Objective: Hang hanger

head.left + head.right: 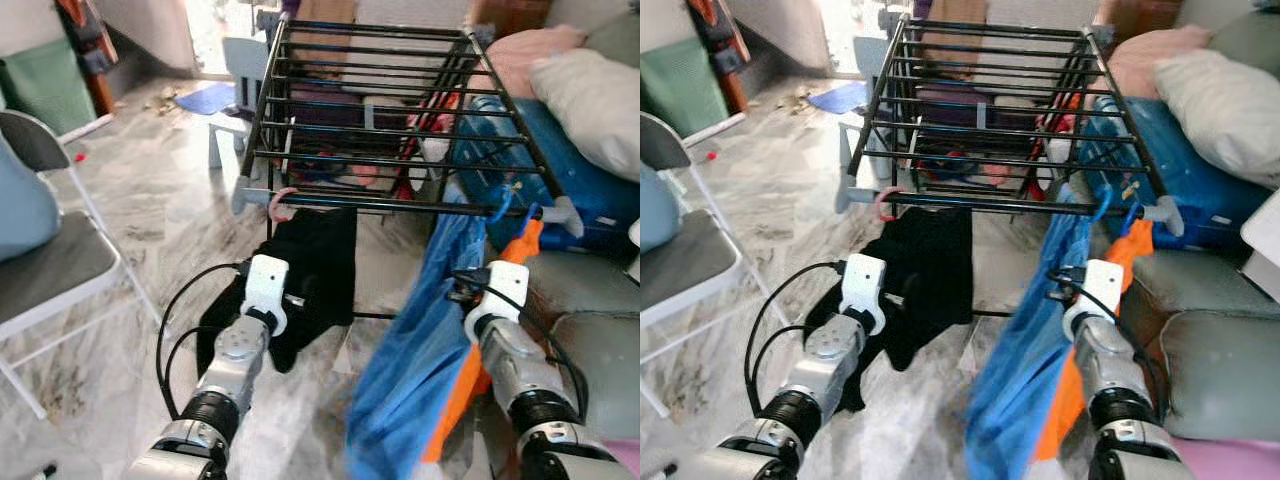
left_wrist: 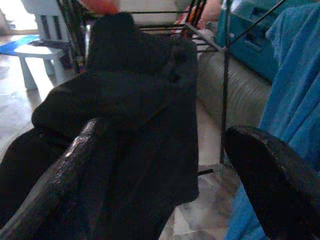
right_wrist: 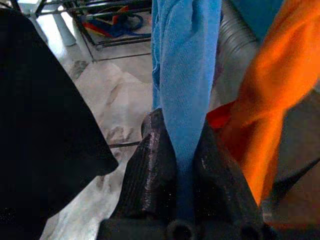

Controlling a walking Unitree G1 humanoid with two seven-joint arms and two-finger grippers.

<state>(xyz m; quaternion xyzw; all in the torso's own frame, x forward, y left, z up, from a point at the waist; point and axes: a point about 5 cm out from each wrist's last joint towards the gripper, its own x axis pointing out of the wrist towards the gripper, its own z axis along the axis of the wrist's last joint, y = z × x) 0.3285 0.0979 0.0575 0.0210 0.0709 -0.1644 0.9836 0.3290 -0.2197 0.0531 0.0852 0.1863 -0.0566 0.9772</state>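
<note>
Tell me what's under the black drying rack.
Under the drying rack hang a black garment, a blue garment pinched by the right pincer, and an orange one. Clothes lie lower inside; bars and hanging fabric hide what they are.

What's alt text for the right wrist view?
The right tool is shut on a hanging blue garment, the cloth pinched between its two black fingers. An orange garment hangs beside it, black cloth on the other side, marble floor beyond.
</note>
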